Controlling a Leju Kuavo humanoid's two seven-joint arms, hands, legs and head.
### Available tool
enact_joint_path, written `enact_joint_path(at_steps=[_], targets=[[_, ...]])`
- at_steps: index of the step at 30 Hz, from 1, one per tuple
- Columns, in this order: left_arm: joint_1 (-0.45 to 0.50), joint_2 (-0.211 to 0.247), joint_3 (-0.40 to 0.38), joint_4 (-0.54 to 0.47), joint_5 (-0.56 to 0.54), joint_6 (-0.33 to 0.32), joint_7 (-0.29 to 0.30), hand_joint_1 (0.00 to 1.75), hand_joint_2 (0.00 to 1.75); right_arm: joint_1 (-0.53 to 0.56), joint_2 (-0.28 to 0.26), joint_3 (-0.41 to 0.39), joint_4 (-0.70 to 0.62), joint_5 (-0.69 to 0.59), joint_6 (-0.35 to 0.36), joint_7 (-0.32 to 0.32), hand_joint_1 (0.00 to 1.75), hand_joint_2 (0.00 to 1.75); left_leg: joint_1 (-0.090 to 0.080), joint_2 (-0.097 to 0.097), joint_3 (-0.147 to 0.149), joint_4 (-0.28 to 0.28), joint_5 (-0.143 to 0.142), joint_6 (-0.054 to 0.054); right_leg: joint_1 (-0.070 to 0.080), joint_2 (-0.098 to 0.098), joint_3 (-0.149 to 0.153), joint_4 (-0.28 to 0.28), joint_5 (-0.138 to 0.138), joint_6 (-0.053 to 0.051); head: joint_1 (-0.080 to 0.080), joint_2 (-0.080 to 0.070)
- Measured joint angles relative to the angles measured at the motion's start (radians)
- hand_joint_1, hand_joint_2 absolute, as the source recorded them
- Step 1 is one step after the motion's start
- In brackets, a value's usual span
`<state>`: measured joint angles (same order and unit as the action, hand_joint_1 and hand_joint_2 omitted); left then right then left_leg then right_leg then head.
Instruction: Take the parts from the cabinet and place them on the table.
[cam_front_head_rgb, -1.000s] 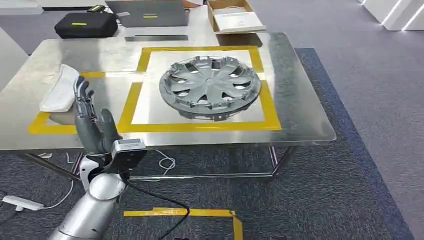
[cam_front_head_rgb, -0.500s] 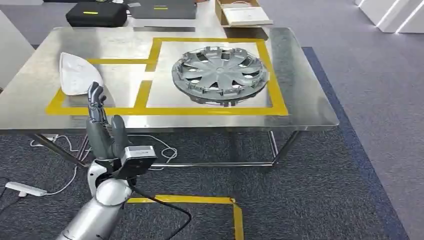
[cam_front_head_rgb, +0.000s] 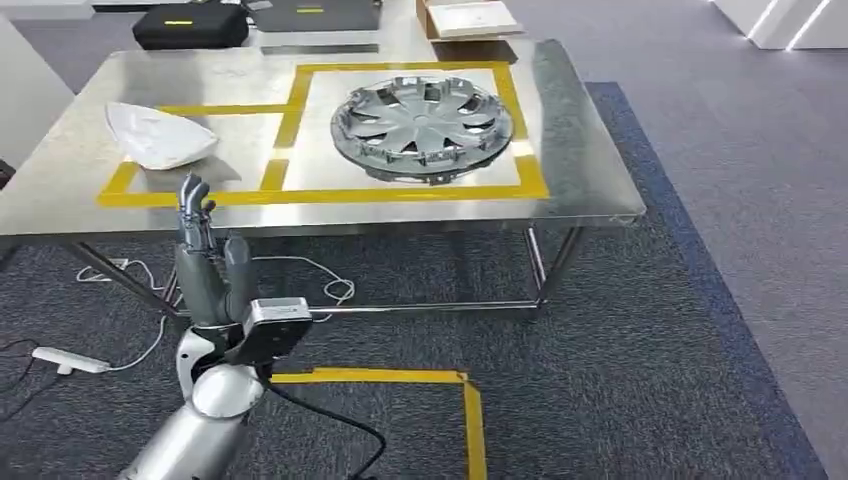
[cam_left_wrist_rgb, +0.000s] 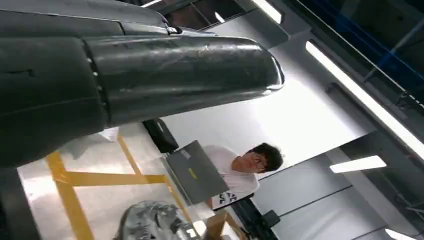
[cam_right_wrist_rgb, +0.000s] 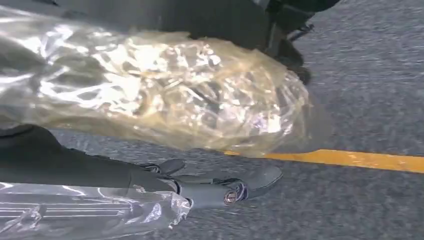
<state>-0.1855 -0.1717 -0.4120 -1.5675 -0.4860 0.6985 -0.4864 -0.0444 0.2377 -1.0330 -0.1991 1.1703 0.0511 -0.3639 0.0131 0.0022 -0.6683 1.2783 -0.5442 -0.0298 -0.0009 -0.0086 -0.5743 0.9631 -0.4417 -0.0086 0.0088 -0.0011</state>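
Crinkly plastic wraps the part (cam_right_wrist_rgb: 165, 95) my right hand (cam_right_wrist_rgb: 220, 192) holds: light, slippery, grip firmly. Left hand (cam_front_head_rgb: 205, 255) spread, holding nothing.

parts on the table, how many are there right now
2. A grey wheel cover lies inside the large yellow-taped square, and a white curved part lies in the smaller taped area toward the robot's left. The right hand holds nothing; its fingers are wrapped in clear plastic.

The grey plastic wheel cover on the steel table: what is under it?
Under the grey plastic wheel cover lies a pale rectangle framed by yellow tape on the steel table. The cover hides the rectangle's middle, so anything beneath it cannot be seen.
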Motion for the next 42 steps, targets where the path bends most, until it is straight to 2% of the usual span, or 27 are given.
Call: enact_joint_path(at_steps=[2,3,4,8,9,11,12,13,14,15,17,18,19,20,23,25,27,28,30,32,33,34,35,38,39,40,42], targets=[[0.000,-0.001,0.000,0.001,-0.007,0.000,-0.001,0.00,0.00,0.000,0.000,0.000,0.000,0.001,0.000,0.000,0.00,0.00,0.003,0.000,0.104,-0.135,0.052,0.000,-0.002,0.000,-0.032,0.020,0.011,0.008,0.000,0.000],[0.000,-0.002,0.000,0.001,-0.013,0.000,-0.001,0.00,0.00,0.000,0.000,0.000,0.000,0.002,0.000,0.000,0.00,0.00,0.006,0.000,0.163,-0.220,0.029,-0.001,0.000,0.002,-0.045,0.031,0.016,0.014,-0.002,0.000],[0.000,-0.003,0.000,0.001,-0.018,0.000,-0.002,0.00,0.00,-0.001,0.000,0.000,0.000,0.002,0.000,-0.001,0.00,0.00,0.001,-0.005,0.194,-0.278,0.008,0.006,0.005,0.003,-0.055,0.043,0.019,0.018,-0.002,0.000],[0.007,-0.003,0.000,0.005,-0.021,0.000,-0.002,0.00,0.00,0.003,0.000,0.000,0.000,0.006,0.000,-0.001,0.00,0.00,0.003,0.000,0.163,-0.284,0.027,0.043,0.001,0.003,-0.077,0.041,0.047,0.037,-0.003,0.000],[0.008,-0.003,0.000,0.005,-0.021,0.000,-0.002,0.00,0.00,0.002,0.000,0.000,0.000,0.007,0.002,-0.001,0.00,0.00,0.001,0.002,0.154,-0.283,0.038,0.053,-0.001,0.004,-0.091,0.059,0.005,0.044,-0.002,0.000],[0.010,-0.003,0.000,0.005,-0.026,0.000,-0.001,0.00,0.00,0.002,-0.001,0.000,0.000,0.008,0.004,-0.001,0.00,0.00,-0.001,0.003,0.126,-0.283,0.060,0.061,-0.002,0.005,-0.127,0.193,-0.120,0.053,0.003,0.000],[0.012,-0.003,0.000,0.005,-0.027,0.000,-0.001,0.00,0.00,0.001,-0.002,0.000,0.000,0.008,0.005,-0.001,0.00,0.00,-0.003,0.003,0.112,-0.282,0.071,0.062,-0.002,0.005,-0.143,0.270,-0.163,0.055,0.004,0.000],[0.014,-0.003,0.000,0.006,-0.027,0.000,-0.001,0.00,0.00,0.000,-0.002,0.000,0.000,0.008,0.005,-0.001,0.00,0.00,-0.005,0.004,0.096,-0.281,0.083,0.063,-0.002,0.005,-0.150,0.331,-0.180,0.055,0.003,0.000],[0.017,-0.003,0.000,0.007,-0.027,0.000,-0.001,0.00,0.00,0.000,-0.003,0.000,0.000,0.009,0.005,-0.001,0.00,0.00,-0.007,0.004,0.082,-0.281,0.094,0.064,-0.001,0.005,-0.141,0.354,-0.165,0.053,0.004,0.000],[0.019,-0.003,0.000,0.007,-0.027,0.000,0.000,0.00,0.00,0.000,-0.004,0.000,0.000,0.010,0.005,-0.001,0.00,0.00,-0.010,0.004,0.068,-0.280,0.105,0.063,-0.001,0.006,-0.113,0.339,-0.126,0.049,0.003,0.000],[0.022,-0.003,0.000,0.007,-0.028,0.000,0.000,0.00,0.00,-0.002,-0.004,0.000,0.000,0.011,0.006,-0.001,0.00,0.00,-0.016,0.002,0.044,-0.280,0.126,0.062,0.003,0.007,-0.007,0.209,-0.062,0.032,0.004,0.000],[0.022,-0.003,0.000,0.007,-0.028,0.000,0.000,0.00,0.00,-0.004,-0.006,0.000,-0.001,0.012,0.006,-0.001,0.00,0.00,-0.014,0.002,0.039,-0.280,0.135,0.062,0.009,0.010,0.067,0.107,-0.070,0.018,0.002,0.000],[0.022,-0.003,0.000,0.007,-0.029,0.000,0.000,0.00,0.00,-0.007,-0.008,0.000,-0.002,0.013,0.006,-0.002,0.00,0.00,-0.021,0.001,0.034,-0.278,0.142,0.055,0.013,0.008,0.133,0.015,-0.103,0.009,0.003,0.000],[0.022,-0.004,0.000,0.007,-0.029,0.000,0.000,0.00,0.00,-0.009,-0.009,0.001,-0.002,0.014,0.007,-0.003,0.00,0.00,-0.018,0.003,0.032,-0.279,0.154,0.051,0.014,0.009,0.147,-0.017,-0.115,0.017,0.001,0.000],[0.024,-0.005,0.000,0.007,-0.029,0.000,0.000,0.00,0.00,-0.005,-0.009,0.000,-0.002,0.014,0.007,-0.003,0.00,0.00,-0.015,0.003,0.027,-0.292,0.183,0.032,0.016,0.008,0.118,-0.024,-0.082,0.005,0.003,0.000],[0.025,-0.003,0.000,0.007,-0.029,0.000,0.001,0.00,0.00,-0.007,-0.009,0.000,-0.002,0.015,0.007,-0.003,0.00,0.00,-0.010,0.000,0.011,-0.246,0.084,0.021,0.009,0.001,0.097,-0.026,-0.059,-0.011,-0.002,0.000],[0.028,-0.001,0.000,0.007,-0.029,0.000,0.004,0.00,0.00,-0.007,-0.009,0.000,-0.002,0.015,0.009,-0.003,0.00,0.00,-0.005,0.000,-0.018,-0.103,-0.037,0.010,0.009,-0.001,0.071,-0.019,-0.034,-0.013,-0.003,0.000],[0.031,0.000,0.000,0.007,-0.029,0.000,0.006,0.00,0.00,-0.006,-0.009,0.000,-0.002,0.016,0.009,-0.004,0.00,0.00,-0.003,0.000,-0.029,-0.032,-0.064,0.006,0.009,-0.001,0.052,-0.014,-0.021,-0.012,-0.003,0.000],[0.038,0.003,0.000,0.008,-0.029,0.000,0.008,0.00,0.00,-0.006,-0.009,0.000,-0.002,0.016,0.009,-0.004,0.00,0.00,0.000,0.000,-0.012,0.020,-0.020,0.000,0.007,-0.002,0.009,0.001,-0.002,-0.007,-0.003,0.000],[0.041,0.003,0.000,0.008,-0.029,0.000,0.009,0.00,0.00,-0.006,-0.009,0.000,-0.002,0.016,0.009,-0.004,0.00,0.00,0.002,0.000,0.072,-0.070,0.056,-0.003,0.003,-0.003,-0.037,0.024,0.015,0.001,-0.003,0.000],[0.041,0.003,-0.001,0.008,-0.029,0.000,0.008,0.00,0.00,-0.007,-0.009,0.000,-0.002,0.016,0.009,-0.004,0.00,0.00,0.004,0.000,0.132,-0.148,0.054,-0.004,0.002,-0.003,-0.053,0.036,0.021,0.005,-0.003,0.000],[0.040,0.002,-0.002,0.008,-0.029,0.000,0.009,0.00,0.00,-0.007,-0.010,0.000,-0.002,0.016,0.009,-0.005,0.00,0.00,0.003,0.000,0.187,-0.237,0.010,-0.004,0.007,-0.001,-0.068,0.049,0.026,0.011,-0.005,0.000],[0.041,0.002,-0.004,0.007,-0.029,-0.001,0.009,0.00,0.00,-0.007,-0.009,0.000,-0.002,0.017,0.009,-0.006,0.00,0.00,-0.001,-0.004,0.208,-0.282,-0.013,0.012,0.007,-0.001,-0.074,0.054,0.033,0.017,-0.003,0.000],[0.049,0.002,-0.009,0.008,-0.028,-0.003,0.010,0.00,0.00,-0.003,-0.010,0.000,-0.002,0.017,0.009,-0.006,0.00,0.00,-0.006,-0.001,0.183,-0.277,0.014,0.038,0.004,-0.002,-0.080,0.043,0.069,0.032,-0.003,0.000],[0.048,0.002,-0.010,0.008,-0.028,-0.004,0.010,0.00,0.00,-0.003,-0.010,0.000,-0.002,0.017,0.009,-0.006,0.00,0.00,0.000,0.005,0.169,-0.278,0.028,0.049,0.000,0.002,-0.090,0.050,0.050,0.037,-0.009,0.000],[0.049,0.002,-0.012,0.008,-0.028,-0.004,0.010,0.00,0.00,-0.003,-0.010,0.000,-0.002,0.017,0.009,-0.006,0.00,0.00,-0.001,0.005,0.156,-0.278,0.040,0.056,0.000,0.003,-0.104,0.074,-0.004,0.042,-0.005,0.000],[0.050,0.002,-0.020,0.008,-0.028,-0.004,0.010,0.00,0.00,-0.003,-0.010,0.000,-0.002,0.017,0.009,-0.006,0.00,0.00,-0.002,0.005,0.121,-0.277,0.069,0.062,-0.003,0.005,-0.135,0.221,-0.145,0.051,0.000,0.000]])
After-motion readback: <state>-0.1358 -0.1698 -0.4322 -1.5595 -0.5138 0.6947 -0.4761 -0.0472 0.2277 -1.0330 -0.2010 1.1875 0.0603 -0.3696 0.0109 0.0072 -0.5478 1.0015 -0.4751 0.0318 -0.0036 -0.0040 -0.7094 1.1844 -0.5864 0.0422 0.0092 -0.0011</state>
